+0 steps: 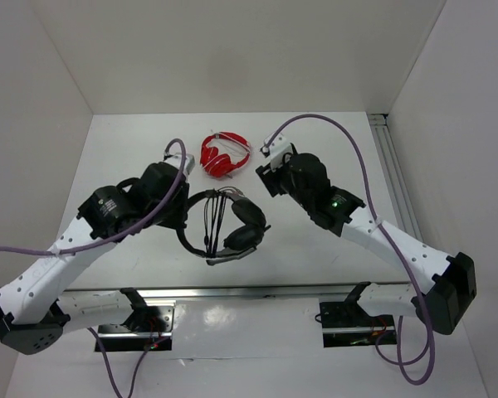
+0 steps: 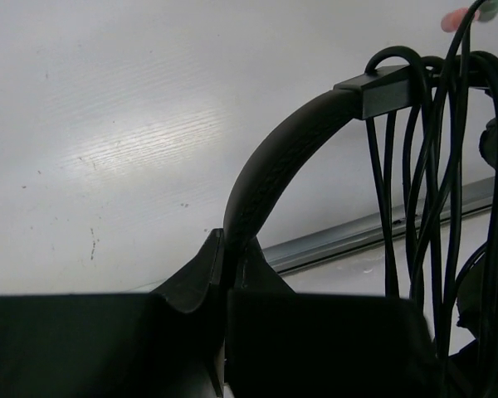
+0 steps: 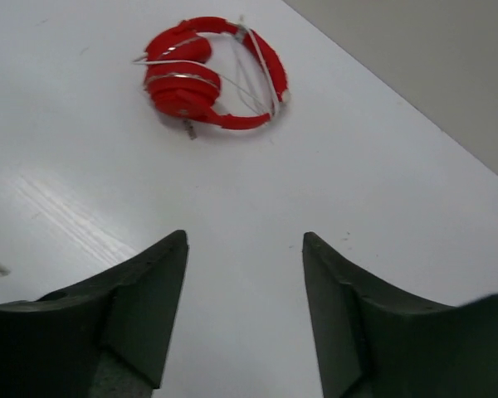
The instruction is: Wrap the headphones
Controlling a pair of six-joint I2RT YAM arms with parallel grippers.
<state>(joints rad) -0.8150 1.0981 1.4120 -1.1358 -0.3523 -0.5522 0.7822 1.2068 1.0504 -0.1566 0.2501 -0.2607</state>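
- The black headphones (image 1: 247,222) hang above the middle of the table, between the two arms and just in front of the red headphones (image 1: 225,154).
- Their cable (image 2: 432,166) runs in several strands looped over the headband (image 2: 274,157), close to one end of it.
- The left gripper (image 2: 228,257) is clamped on the headband, one finger on each side of the thin band.
- The right gripper (image 3: 245,249) is spread wide with nothing between its fingers. It is above bare table, pointing at the red headphones and apart from them.
- From above, the left arm's wrist hides its own fingertips and part of the headband.
- In the left wrist view, the gripper's dark body fills the lower part. The earcups are cut off at the right edge, and a pink blur in the top corner cannot be made out.
- The black headphones hang clear of the table.
- A small pale object at the left edge of the right wrist view is cut off and unclear.
- The table (image 1: 124,141) is white and lightly scuffed, with plain white walls around it.
- A metal rail (image 1: 394,166) runs along its right side.
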